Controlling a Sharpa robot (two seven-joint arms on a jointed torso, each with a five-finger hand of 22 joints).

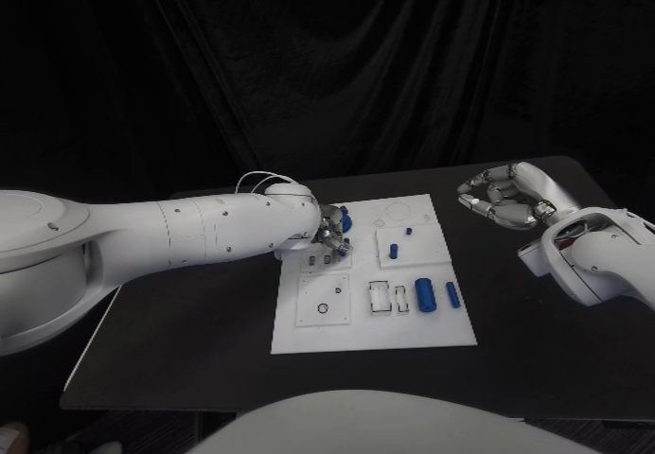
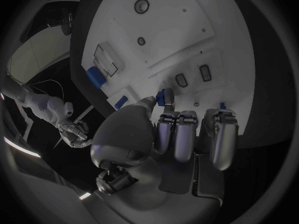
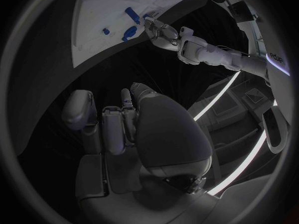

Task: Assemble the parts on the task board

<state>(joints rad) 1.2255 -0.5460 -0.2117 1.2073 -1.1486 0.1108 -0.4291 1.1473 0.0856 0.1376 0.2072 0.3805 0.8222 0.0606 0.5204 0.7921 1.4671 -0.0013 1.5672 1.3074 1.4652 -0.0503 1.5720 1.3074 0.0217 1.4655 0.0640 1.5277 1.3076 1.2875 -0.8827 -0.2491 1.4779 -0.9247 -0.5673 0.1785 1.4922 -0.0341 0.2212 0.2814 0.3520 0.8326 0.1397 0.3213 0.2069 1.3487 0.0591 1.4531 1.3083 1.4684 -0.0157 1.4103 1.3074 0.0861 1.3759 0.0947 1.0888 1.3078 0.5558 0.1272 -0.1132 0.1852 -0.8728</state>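
Note:
The white task board (image 1: 358, 326) lies in the middle of the black table. My left hand (image 1: 327, 238) hovers over the board's far left corner and pinches a small blue part (image 1: 345, 221) between thumb and finger; the left wrist view shows this blue part (image 2: 166, 97) at the fingertips above two dark slots (image 2: 192, 76). A blue cylinder (image 1: 425, 293) and a thin blue pin (image 1: 451, 295) lie on the board's near right side. A short blue peg (image 1: 393, 252) stands nearer the middle. My right hand (image 1: 508, 194) is off the board, to its far right, fingers curled in on nothing.
White rectangular blocks (image 1: 388, 298) lie beside the blue cylinder. A ring-shaped socket (image 1: 322, 308) marks the board's near left plate. Black table (image 1: 191, 350) surrounds the board on all sides. In the right wrist view the board (image 3: 99, 15) and my left hand (image 3: 161, 32) lie beyond my right hand (image 3: 124, 124).

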